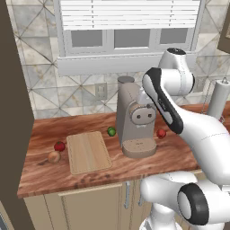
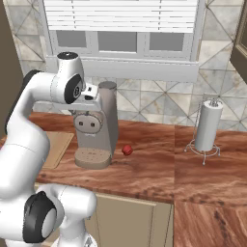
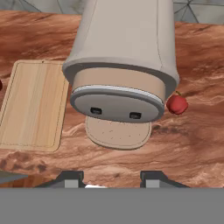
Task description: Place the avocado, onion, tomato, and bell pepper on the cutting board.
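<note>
Glossy green avocado [image 1: 111, 131] beside board

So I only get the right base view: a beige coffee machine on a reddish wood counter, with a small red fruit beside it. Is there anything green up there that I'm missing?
Observer: Yes. In the left base view a small glossy green avocado sits on the reddish wood counter, between the flat light-wood cutting board and the beige coffee machine.
Operator: I only see a corner of that board. Is anything lying on it?
Observer: No. In the left base view and the hand view its top is bare.
</note>
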Available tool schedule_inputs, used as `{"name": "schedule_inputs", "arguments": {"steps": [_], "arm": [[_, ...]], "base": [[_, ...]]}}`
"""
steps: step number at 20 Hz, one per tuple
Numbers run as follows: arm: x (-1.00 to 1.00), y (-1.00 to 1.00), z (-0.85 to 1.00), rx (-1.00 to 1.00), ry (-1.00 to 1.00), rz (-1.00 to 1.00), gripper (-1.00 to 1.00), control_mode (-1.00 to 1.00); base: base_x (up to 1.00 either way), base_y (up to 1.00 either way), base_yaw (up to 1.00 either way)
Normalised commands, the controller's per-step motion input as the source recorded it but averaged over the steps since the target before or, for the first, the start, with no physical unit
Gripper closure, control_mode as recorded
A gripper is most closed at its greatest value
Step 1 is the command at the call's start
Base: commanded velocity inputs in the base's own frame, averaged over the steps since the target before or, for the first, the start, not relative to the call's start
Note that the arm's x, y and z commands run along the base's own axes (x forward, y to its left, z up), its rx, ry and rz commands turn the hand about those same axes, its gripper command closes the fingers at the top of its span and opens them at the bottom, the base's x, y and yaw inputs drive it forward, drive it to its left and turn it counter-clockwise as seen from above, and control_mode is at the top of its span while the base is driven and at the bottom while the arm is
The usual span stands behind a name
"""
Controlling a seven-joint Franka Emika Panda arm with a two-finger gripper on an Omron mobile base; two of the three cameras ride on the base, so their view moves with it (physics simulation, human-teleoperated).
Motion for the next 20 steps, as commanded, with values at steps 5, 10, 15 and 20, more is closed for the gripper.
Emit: {"name": "schedule_inputs", "arguments": {"steps": [5,10,15,20], "arm": [[-0.11,0.0,0.0,0.0,-0.03,0.0,-1.0,-1.0],[-0.26,0.0,0.0,0.0,-0.06,0.03,-1.0,-1.0],[-0.24,-0.02,0.0,0.0,-0.03,0.04,-1.0,-1.0],[-0.16,-0.01,-0.01,0.0,0.0,0.03,-1.0,-1.0]], "base": [[0.0,0.0,0.0],[0.0,0.0,0.0],[0.0,0.0,0.0],[0.0,0.0,0.0]]}}
